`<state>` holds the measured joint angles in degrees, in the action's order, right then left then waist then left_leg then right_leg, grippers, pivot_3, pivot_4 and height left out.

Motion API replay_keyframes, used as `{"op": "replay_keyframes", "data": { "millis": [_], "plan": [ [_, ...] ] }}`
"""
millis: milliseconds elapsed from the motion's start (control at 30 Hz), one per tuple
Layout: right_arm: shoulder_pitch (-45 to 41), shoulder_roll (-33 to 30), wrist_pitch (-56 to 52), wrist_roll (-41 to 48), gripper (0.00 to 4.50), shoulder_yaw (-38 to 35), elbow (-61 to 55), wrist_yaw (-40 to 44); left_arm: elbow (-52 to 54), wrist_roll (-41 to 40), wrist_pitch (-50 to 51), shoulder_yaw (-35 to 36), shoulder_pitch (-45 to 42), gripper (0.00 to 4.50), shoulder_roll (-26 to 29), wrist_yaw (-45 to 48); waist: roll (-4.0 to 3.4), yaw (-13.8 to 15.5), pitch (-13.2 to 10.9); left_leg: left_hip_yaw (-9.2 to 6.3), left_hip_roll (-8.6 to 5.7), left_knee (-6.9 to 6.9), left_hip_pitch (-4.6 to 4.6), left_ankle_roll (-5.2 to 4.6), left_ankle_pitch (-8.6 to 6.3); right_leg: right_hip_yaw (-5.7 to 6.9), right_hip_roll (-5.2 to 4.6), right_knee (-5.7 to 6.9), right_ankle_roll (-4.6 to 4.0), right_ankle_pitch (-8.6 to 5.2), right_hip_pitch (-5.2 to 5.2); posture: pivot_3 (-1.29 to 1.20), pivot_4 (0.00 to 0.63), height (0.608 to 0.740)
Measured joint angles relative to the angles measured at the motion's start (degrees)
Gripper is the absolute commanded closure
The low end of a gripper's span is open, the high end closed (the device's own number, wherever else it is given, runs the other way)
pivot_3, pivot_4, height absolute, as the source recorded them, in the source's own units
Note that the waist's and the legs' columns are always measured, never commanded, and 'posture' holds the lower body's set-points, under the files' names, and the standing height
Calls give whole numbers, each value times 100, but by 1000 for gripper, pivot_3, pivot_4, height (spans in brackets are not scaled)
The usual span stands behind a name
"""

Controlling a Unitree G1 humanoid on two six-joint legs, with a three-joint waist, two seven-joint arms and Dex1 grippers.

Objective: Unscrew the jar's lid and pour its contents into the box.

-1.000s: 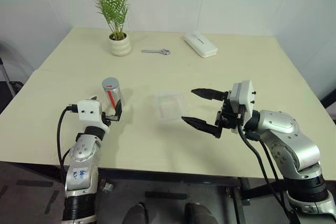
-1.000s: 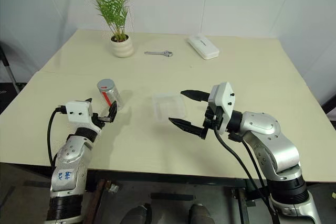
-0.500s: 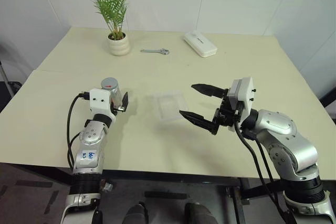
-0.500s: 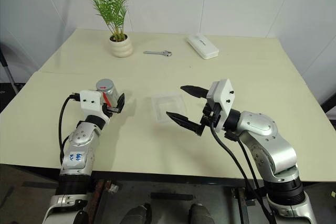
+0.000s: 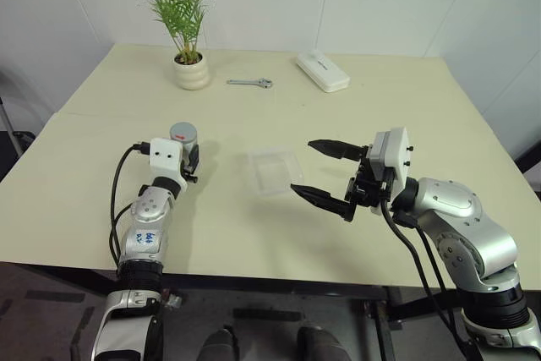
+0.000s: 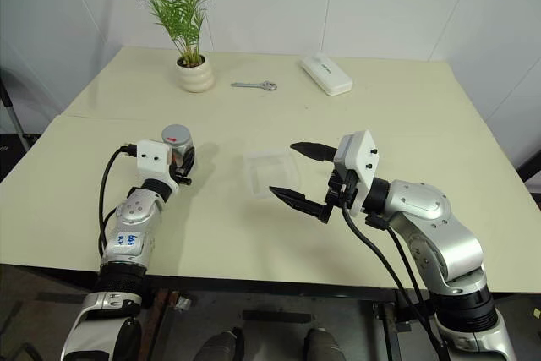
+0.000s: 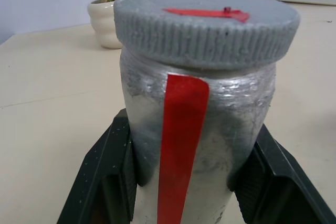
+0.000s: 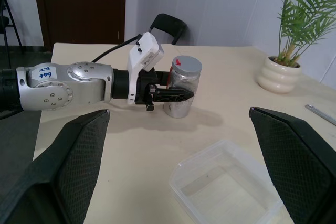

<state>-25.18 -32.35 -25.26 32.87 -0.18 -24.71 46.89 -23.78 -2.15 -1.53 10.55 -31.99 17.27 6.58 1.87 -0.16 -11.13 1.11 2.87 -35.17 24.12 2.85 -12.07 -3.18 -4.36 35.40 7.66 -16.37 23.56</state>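
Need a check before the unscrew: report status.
Left gripper shut on jar, lid on. Right gripper open, beside empty box. Nothing but the box between them.

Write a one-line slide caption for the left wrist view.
Left gripper shut on the jar, grey lid on.

jar [image 5: 184, 143] left of box [image 5: 275, 172], plant pot [image 5: 193, 73] behind
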Motion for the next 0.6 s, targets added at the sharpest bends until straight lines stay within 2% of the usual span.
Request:
{"op": "replay_keyframes", "data": {
  "millis": [100,233,300,367,433,500,567,600],
  "plan": [
    [64,2,-3,0,0,-1,-12,-28,-50,-42,-98,11,0,2562,-3,31,0,1,0,0,0,0,0,0,0,0,0,0,0,0,0,0,150,740],
    [209,-5,-124,41,0,-28,-108,-130,216,-594,-104,69,10,2562,94,788,1,-7,-1,0,1,0,6,0,0,0,0,-2,0,0,4,0,150,740],
    [226,-49,-240,47,0,-51,-202,-235,565,-946,19,75,10,2562,364,1373,1,-19,-1,1,3,3,5,2,-1,0,1,0,-1,0,6,0,150,740],
    [169,-84,-493,44,0,-73,-268,-495,1034,-1308,314,69,5,2562,856,2094,1,-44,-1,3,5,5,3,3,-1,0,1,2,-4,-2,8,0,150,740],
    [-80,-59,-886,74,0,-78,-299,-867,1512,-1750,902,44,-44,2562,1313,2833,-1,-65,0,5,5,5,1,3,-1,-1,0,4,-7,-4,8,0,150,740],
    [-298,-14,-1158,154,0,-78,-376,-1101,1842,-2103,1374,-60,-94,2562,1439,3307,-1,-67,0,4,5,4,0,2,-1,-1,-1,3,-10,-5,5,0,150,740],
    [-613,127,-1483,182,0,47,-423,-1309,2060,-2231,1799,-401,-97,2562,1688,3870,0,-75,0,3,5,4,1,2,-1,0,-1,3,-19,-10,7,0,150,740],
    [-867,289,-1657,183,0,189,-421,-1441,2179,-2239,2027,-686,-114,2562,1798,4193,-1,-96,0,4,5,4,1,2,-1,-2,-1,4,-56,-30,7,0,150,740]
  ]
}}
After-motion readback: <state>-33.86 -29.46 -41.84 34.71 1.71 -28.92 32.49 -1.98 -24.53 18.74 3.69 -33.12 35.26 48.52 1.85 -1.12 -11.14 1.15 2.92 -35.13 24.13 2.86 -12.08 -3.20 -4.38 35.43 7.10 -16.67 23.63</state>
